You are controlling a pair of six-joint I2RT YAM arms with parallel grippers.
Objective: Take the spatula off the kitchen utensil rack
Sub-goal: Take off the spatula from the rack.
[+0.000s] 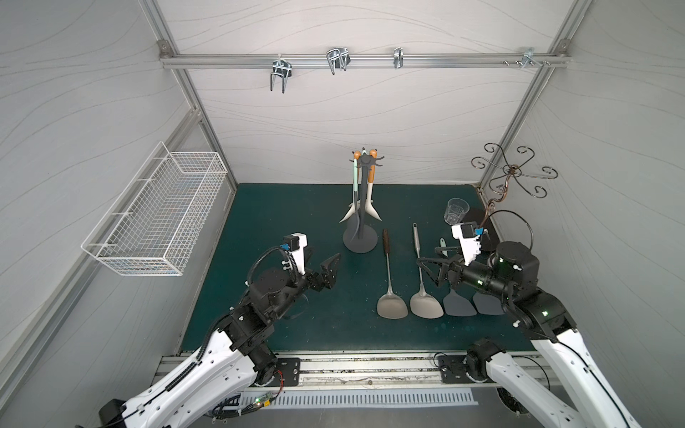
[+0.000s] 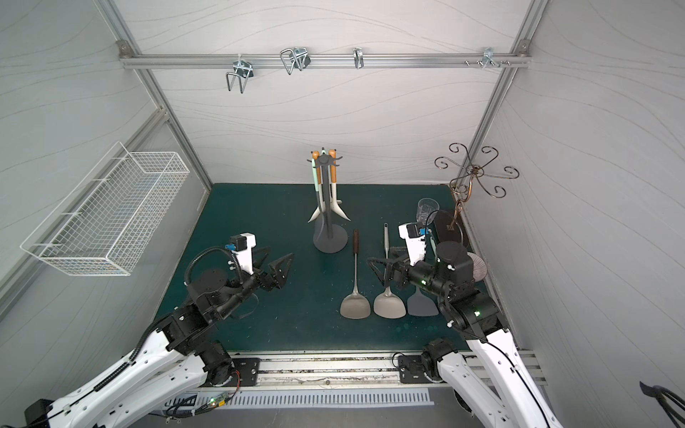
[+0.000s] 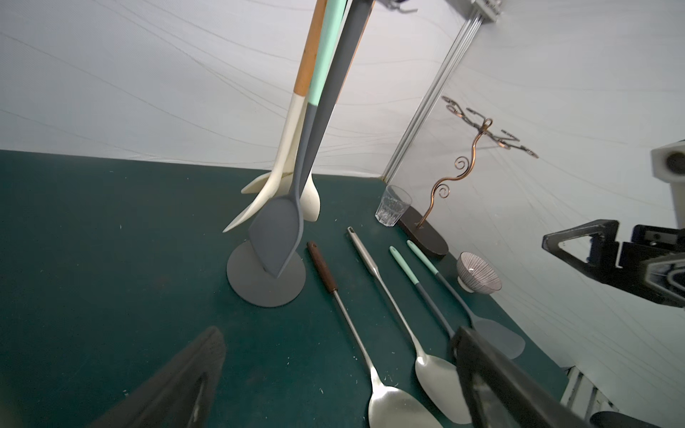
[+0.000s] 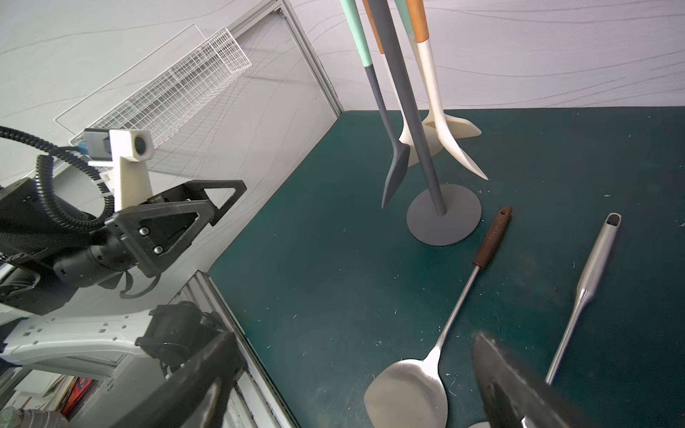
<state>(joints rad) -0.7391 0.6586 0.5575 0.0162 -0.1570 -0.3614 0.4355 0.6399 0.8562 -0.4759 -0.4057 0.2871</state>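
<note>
Toward 12 o'clock on the table (image 1: 259, 229), kitchen utensil rack (image 1: 360, 241): matte dark grey metal is standing upright, with a flat round disc base, a thin pole and a star-shaped crown of short hooks.
Grey silicone spatula (image 3: 276, 237): it is hanging from the crown by a mint handle, its smooth wedge-shaped blade dangling just above the disc.
Cream spatulas (image 4: 432, 85): two are hanging beside it, with orange wooden grips and flared, pointed blades.
Steel spatulas (image 1: 392, 307): two are lying flat at 4 o'clock of the base, handles pointing to 12 o'clock, one with a rough brown grip, one all brushed metal.
Grey spatulas on the table (image 1: 459, 304): two flat blades are lying at 3 o'clock of the steel pair, partly under the right arm.
Left claw (image 1: 321, 259): its black triangular fingers are gaping wide, gripping nothing, at 8 o'clock of the base.
Right claw (image 1: 429, 257): it is hovering above the lying spatulas, spread wide and empty.
Mat: the table's dark green surface is showing scuffs and pale flecks.
</note>
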